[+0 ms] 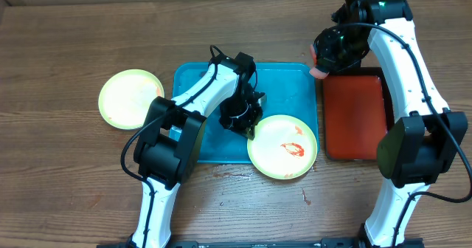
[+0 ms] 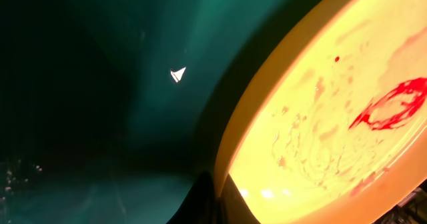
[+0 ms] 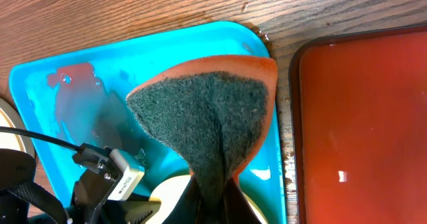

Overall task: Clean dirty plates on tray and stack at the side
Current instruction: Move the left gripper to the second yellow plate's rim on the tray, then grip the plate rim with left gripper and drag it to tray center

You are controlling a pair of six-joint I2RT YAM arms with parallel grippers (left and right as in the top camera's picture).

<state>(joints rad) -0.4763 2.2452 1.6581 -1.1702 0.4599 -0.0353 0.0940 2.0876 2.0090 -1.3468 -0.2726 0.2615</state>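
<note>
Two plates show: the smeared plate [image 1: 282, 146] overhangs the front right corner of the tray [image 1: 287, 85] mid-worktop, the second plate [image 1: 130, 98] sits toward the left edge. The left gripper [image 1: 251, 128] meets the smeared rim; whether it grips, I cannot tell. The right gripper [image 3: 213, 201] pinches a sponge [image 3: 207, 117] toward the far edge, beside the red tray [image 1: 354, 115].

I see a narrow red plastic tray with a dark rim [image 1: 354, 115] on the brown wooden table [image 1: 74, 174]. A folded orange sponge with a dark green scouring face [image 3: 213, 117] hangs just left of it.
</note>
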